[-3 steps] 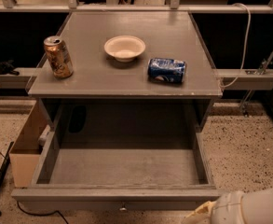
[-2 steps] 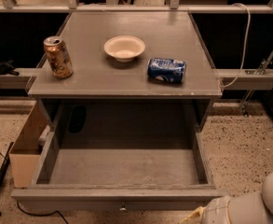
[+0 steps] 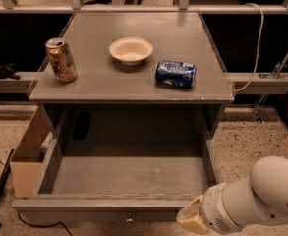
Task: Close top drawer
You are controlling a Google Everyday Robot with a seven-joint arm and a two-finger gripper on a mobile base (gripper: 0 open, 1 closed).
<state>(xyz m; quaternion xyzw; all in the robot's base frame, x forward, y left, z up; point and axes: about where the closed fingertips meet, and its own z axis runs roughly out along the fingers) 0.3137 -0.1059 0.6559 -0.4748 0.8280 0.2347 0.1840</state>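
The top drawer [image 3: 129, 177] is pulled far out of the grey cabinet and its box is bare inside but for a dark oval thing at the back left. Its front panel runs along the bottom of the camera view, with the small round knob [image 3: 129, 219] at its centre. My gripper [image 3: 190, 221] shows as a beige tip on the white arm [image 3: 261, 195] at the bottom right. It sits at the drawer's front panel, right of the knob. Whether it touches the panel is hidden.
On the cabinet top [image 3: 183, 33] stand a gold can [image 3: 61, 59] at the left and a white bowl [image 3: 130, 49] in the middle, and a blue can [image 3: 175, 73] lies on its side at the right. A cardboard box [image 3: 28, 151] stands against the drawer's left side. A white cable [image 3: 255, 38] hangs at the right.
My arm has come further into view from the bottom right, and the gripper tip has shifted slightly left along the drawer front. The drawer stands as open as before.
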